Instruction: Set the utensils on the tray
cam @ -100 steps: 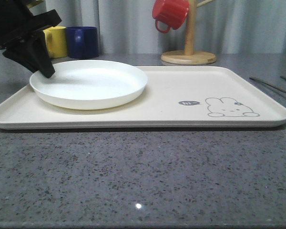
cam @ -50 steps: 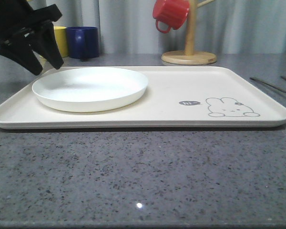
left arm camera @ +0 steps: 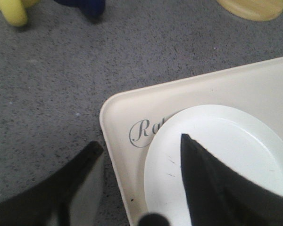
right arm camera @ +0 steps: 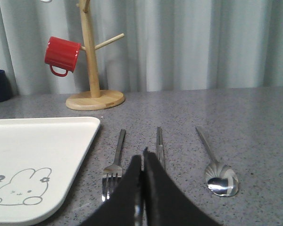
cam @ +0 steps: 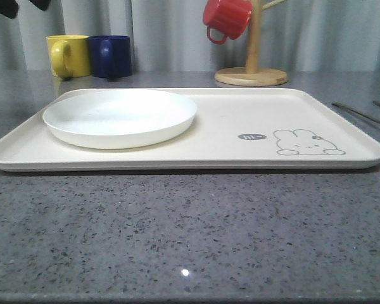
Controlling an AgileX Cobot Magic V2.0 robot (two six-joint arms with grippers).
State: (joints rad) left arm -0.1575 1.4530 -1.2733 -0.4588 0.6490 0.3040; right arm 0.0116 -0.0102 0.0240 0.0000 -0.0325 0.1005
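Three utensils, fork (right arm camera: 114,165), knife (right arm camera: 159,146) and spoon (right arm camera: 219,175), lie on the desk (cam: 190,234) beside the tray (cam: 228,126) bearing a white plate (cam: 120,116); left hand (left arm camera: 137,183) spread empty, right hand (right arm camera: 142,162) closed empty.

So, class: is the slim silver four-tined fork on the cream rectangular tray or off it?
Off it. The slim silver four-tined fork lies on the grey speckled table, beside the cream rectangular tray's edge and apart from it.

Large flat cream rectangular tray (cam: 228,130) across the speckled grey stone bench (cam: 190,234), round white shallow plate (cam: 120,117) at its left end. Yellow mug (cam: 68,56) touching dark blue mug (cam: 110,56) near the far left corner. Thin silver utensils (cam: 361,114) by the right edge.
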